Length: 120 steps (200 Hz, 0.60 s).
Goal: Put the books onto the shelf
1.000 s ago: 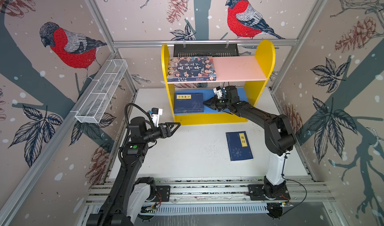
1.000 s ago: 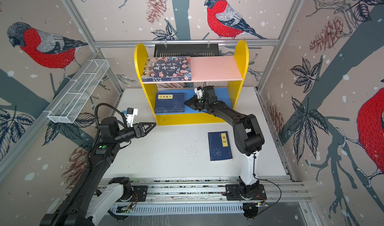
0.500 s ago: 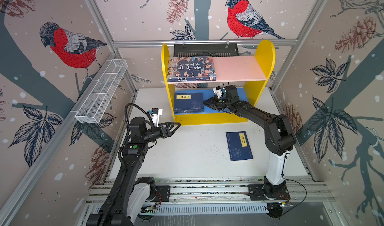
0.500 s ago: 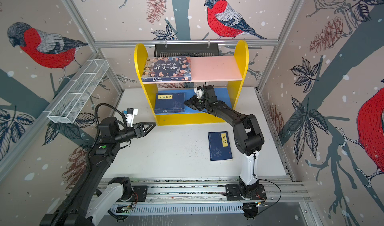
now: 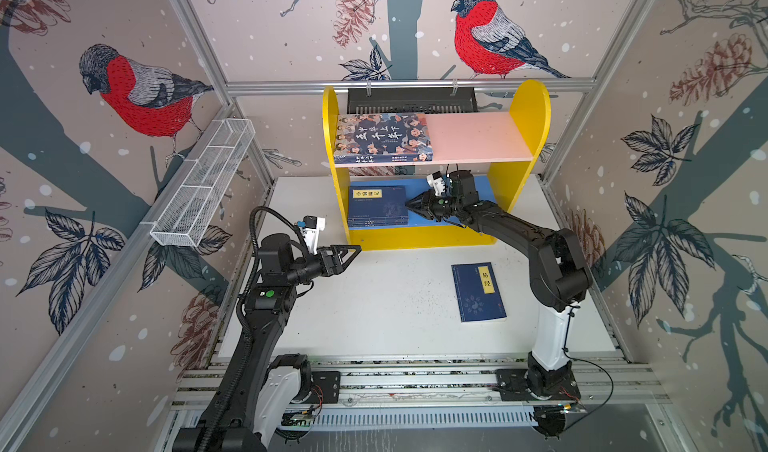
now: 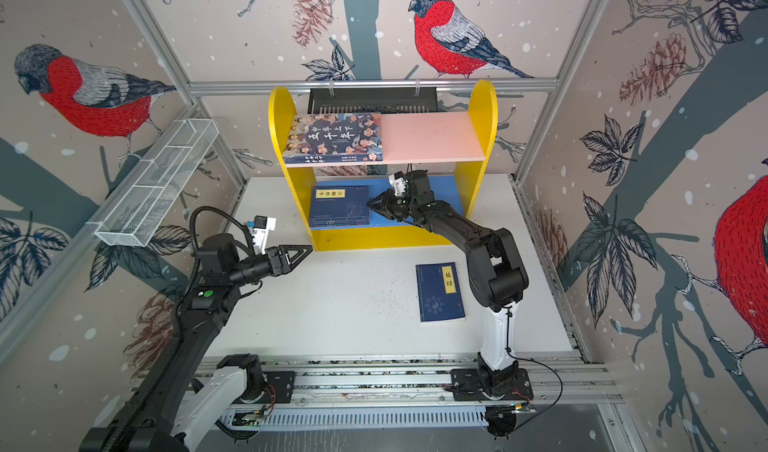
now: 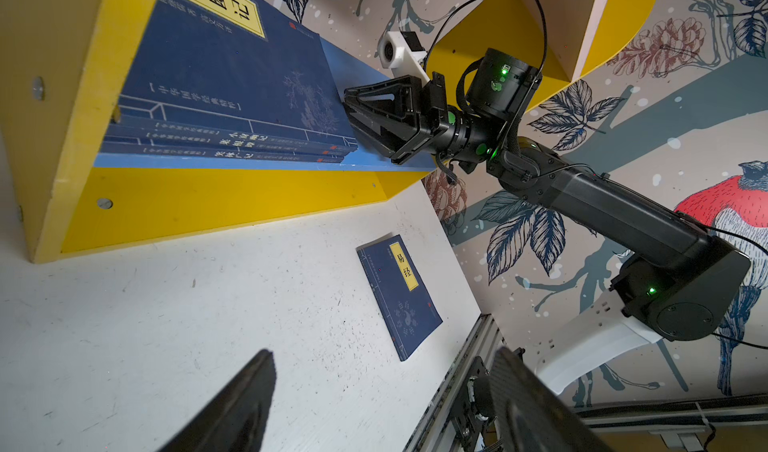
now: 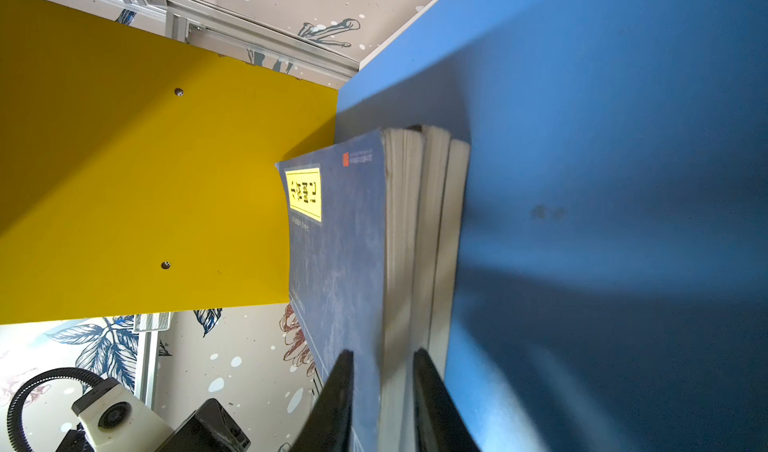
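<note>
The yellow shelf [image 5: 528, 109] stands at the back of the table. A thick book with a cartoon cover [image 5: 384, 138] lies on its pink upper board [image 5: 478, 138]. Three navy books [image 5: 376, 207] are stacked flat on the blue lower board [image 8: 602, 138]. My right gripper [image 8: 384, 352] reaches in under the pink board. It is open, its jaws a little apart on either side of the top book's [image 8: 336, 242] edge. Another navy book [image 5: 478, 292] with a yellow label lies on the table at the right. My left gripper [image 5: 356, 248] hovers open and empty, left of the shelf's front.
A white wire basket [image 5: 203, 184] hangs on the left wall. A black slotted tray [image 5: 411, 101] hangs behind the shelf. The white table [image 5: 395, 312] runs forward to the arms' base rail [image 5: 415, 381]. The right arm [image 5: 540, 246] spans from its base to the lower board.
The right gripper's jaws have parted a little at the top book of the stack. Neither arm has visibly moved.
</note>
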Motion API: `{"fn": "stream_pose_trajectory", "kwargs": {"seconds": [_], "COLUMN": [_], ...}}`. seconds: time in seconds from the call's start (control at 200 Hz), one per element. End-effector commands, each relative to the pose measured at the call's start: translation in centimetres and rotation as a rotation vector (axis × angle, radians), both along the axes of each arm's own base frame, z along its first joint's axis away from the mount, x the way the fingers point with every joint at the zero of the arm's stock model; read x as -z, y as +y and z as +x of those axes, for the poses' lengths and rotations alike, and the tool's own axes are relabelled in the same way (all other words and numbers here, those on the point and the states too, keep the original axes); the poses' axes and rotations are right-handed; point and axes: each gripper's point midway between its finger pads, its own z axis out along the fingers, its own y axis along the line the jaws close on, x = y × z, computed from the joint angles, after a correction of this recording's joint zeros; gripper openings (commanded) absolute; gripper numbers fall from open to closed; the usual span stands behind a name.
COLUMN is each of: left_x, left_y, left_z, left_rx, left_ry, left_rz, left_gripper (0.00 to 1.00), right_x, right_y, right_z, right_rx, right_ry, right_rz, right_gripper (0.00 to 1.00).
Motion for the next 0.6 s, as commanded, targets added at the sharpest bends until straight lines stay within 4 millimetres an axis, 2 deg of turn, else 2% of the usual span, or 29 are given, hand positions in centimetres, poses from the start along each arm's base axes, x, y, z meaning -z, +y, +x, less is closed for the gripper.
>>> {"fn": "stream_pose_trajectory", "kwargs": {"seconds": [0.0,0.16,0.325,0.595], "left_x": [-0.5,-0.6,-0.6,-0.4], "left_y": [-0.1,-0.2,-0.3,-0.3], "left_z": [0.1,0.1,0.1,0.2], "left_rx": [0.007,0.012,0.017,0.017], "left_ry": [-0.021,-0.021,-0.019,-0.019], "left_rz": [-0.003,0.000,0.003,0.030], "left_gripper": [0.82,0.82,0.82,0.82], "right_x": [-0.9,-1.9,-2.9,-2.2], "right_y": [-0.4,-1.8,-2.9,-4.8], "right_z": [0.2,0.0,-1.1,-5.6], "right_rx": [0.022,0.069,0.098,0.105], "right_ry": [-0.040,-0.069,-0.084,-0.070], "right_rz": [-0.012,-0.022,-0.033,-0.070], "right_gripper": [0.30,0.35,0.38,0.40]}}
